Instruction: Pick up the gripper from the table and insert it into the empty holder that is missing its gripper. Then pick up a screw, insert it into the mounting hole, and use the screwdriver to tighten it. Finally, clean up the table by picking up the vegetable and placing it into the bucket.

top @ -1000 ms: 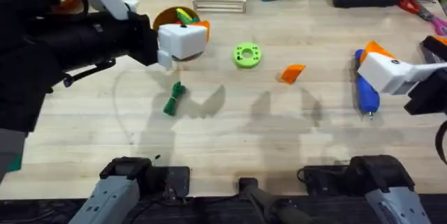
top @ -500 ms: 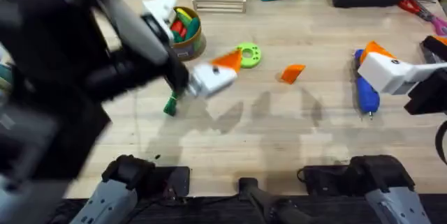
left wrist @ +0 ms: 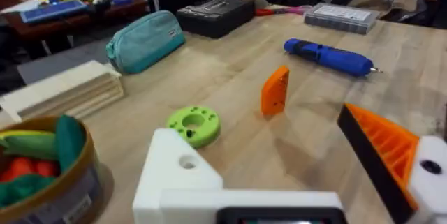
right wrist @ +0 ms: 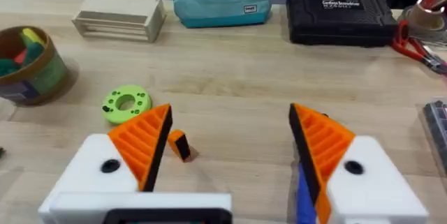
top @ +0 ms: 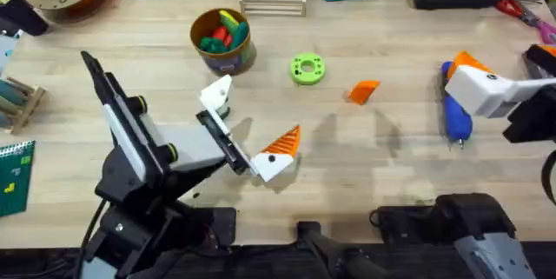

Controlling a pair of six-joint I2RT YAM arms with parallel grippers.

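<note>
**Q:** While the arms are positioned as shown, what is the status of each end effector?

**A:** Left gripper (top: 248, 131): jaws spread wide, nothing between them. One finger is the bare white holder (top: 216, 96), with no orange tip; the other carries an orange ribbed pad (top: 281, 144). Right gripper (right wrist: 227, 147): jaws parted, both pads fitted, nothing held. In the overhead view it hangs at the table's 3 o'clock edge, directly over the blue screwdriver (top: 456, 116).

**Q:** Where are the task items?

**A:** The loose orange gripper (top: 363, 91) lies on the table at about 3 o'clock from the table's centre, apart from both arms. At 9 o'clock from it sits the bright green ring-shaped disc (top: 306, 69). The ochre bucket (top: 222, 40) stands at 11 o'clock from centre, holding green, red and yellow toy pieces. Whether the dark green vegetable is among them cannot be told.

**Q:** Is any writing legible?

**A:** The teal pouch (right wrist: 222, 2) carries a small white label; its text cannot be read. The black case (right wrist: 340, 12) shows white lettering, also illegible.
</note>
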